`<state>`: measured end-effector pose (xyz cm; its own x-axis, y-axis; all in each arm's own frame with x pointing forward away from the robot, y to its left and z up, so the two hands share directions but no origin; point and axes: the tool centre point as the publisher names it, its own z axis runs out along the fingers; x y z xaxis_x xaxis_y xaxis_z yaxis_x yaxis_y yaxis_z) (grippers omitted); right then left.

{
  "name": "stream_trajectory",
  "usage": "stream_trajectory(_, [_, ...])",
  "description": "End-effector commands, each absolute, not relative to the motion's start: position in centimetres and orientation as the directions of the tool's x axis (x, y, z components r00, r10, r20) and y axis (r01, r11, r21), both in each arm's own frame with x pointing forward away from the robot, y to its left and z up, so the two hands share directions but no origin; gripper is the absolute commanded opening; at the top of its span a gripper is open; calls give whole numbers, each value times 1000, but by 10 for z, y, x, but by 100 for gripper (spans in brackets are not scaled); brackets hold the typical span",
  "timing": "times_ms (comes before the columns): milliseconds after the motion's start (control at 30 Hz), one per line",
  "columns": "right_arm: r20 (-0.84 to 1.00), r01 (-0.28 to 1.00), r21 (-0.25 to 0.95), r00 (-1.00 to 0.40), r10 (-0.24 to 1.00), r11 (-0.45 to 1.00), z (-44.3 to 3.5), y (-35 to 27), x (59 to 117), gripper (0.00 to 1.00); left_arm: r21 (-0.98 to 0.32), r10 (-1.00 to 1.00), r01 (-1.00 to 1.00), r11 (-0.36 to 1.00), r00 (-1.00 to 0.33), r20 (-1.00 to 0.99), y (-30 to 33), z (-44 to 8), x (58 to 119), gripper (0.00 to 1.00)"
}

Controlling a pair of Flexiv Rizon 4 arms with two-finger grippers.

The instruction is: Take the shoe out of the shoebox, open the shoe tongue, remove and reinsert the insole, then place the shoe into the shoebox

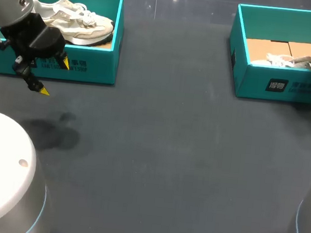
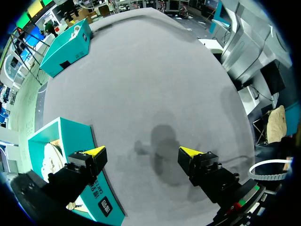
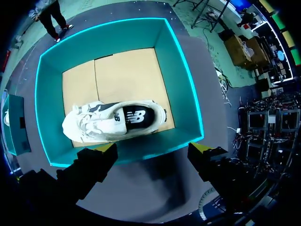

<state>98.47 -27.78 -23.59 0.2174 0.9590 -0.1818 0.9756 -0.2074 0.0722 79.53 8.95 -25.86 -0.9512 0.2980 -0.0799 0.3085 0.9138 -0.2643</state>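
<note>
Left shoebox (image 1: 88, 66): teal, open-topped, at the far left of the dark counter (image 1: 168, 152); holds one white shoe (image 1: 79, 22) with laces showing, filling most of the box.
Right shoebox (image 3: 178, 70): teal, open-topped, at the far right of the counter, well apart from the left one; brown cardboard floor (image 3: 122, 70) bare over its far half.
Shoe in right shoebox (image 3: 113, 120): white, upright, dark lining visible through the opening, lying lengthwise along the wall nearest the right jaws.
Left jaws: spread wide, yellow tips (image 2: 96, 151) holding nothing, hanging over bare counter just in front of the left shoebox; that box's shoe beside one finger, untouched.
Right jaws: spread wide, yellow tips (image 3: 107, 147) empty, above the near wall of the right shoebox; shoe just ahead, apart from both fingers.
</note>
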Motion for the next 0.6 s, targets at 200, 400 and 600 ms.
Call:
stream_trajectory(200, [-166,975,58,219,961,-213,-205,-245,945,100,-262,298,309,914,-951,-79,90,-258,795,100])
stream_trajectory(400, [-132,977,62,212,968,-205,-197,-229,928,100,-262,298,309,914,-951,-79,90,-258,795,100])
stream_trajectory(600, [-105,980,57,198,975,-193,-188,-215,915,100,-262,298,309,914,-951,-79,90,-258,795,100])
